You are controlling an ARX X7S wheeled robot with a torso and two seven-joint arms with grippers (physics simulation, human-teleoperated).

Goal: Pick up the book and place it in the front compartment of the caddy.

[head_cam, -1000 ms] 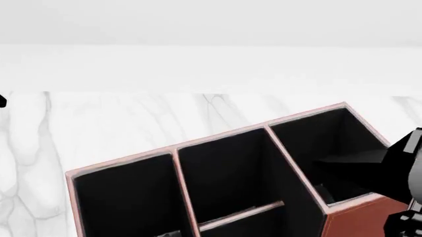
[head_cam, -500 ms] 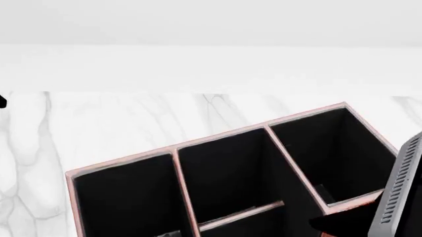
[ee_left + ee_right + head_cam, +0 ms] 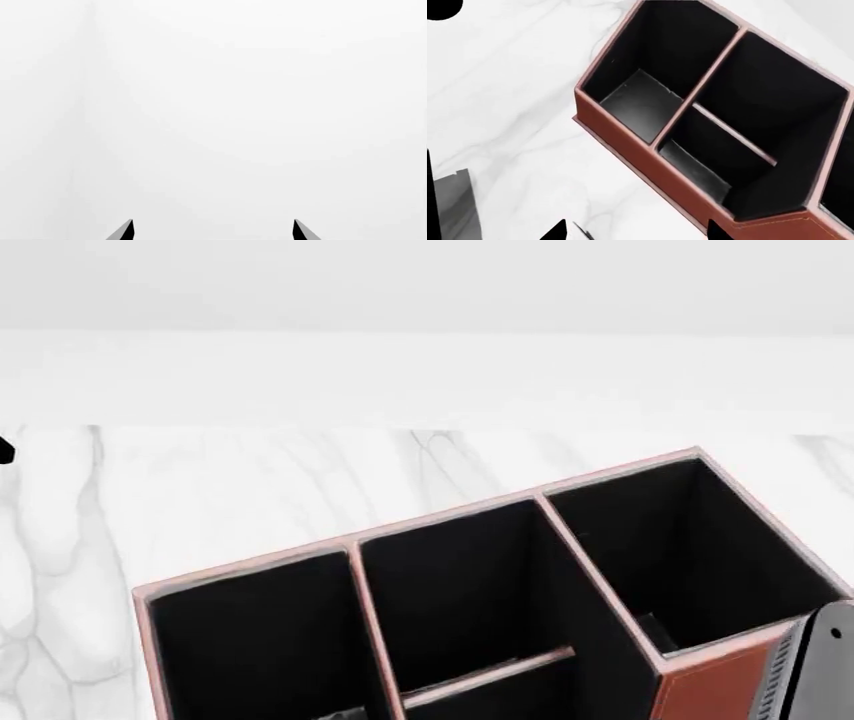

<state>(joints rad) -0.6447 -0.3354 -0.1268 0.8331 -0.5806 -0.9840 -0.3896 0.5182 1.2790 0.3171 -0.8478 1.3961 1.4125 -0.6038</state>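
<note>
The reddish-brown caddy [image 3: 707, 685] with pink rims and black lining fills the lower head view; it also shows in the right wrist view [image 3: 627, 150]. A low pink crossbar [image 3: 734, 134] splits its middle column. The front compartment [image 3: 774, 95] is the smaller cell on the near side of the bar, and in the right wrist view it looks empty. My right gripper [image 3: 637, 232] is open and empty over the marble beside the caddy's long wall. My left gripper [image 3: 213, 232] is open and empty, facing plain white. The book does not clearly show.
The white marble table [image 3: 240, 490] runs behind and left of the caddy. A grey part of my right arm [image 3: 807, 670] stands at the caddy's near right corner. An unidentified grey slab [image 3: 450, 210] and a black blob [image 3: 440, 7] sit at the right wrist view's edges.
My right arm has drawn back and down from over the caddy's right cell to its near right corner. The black shape that overlapped that cell is gone. The caddy has not moved.
</note>
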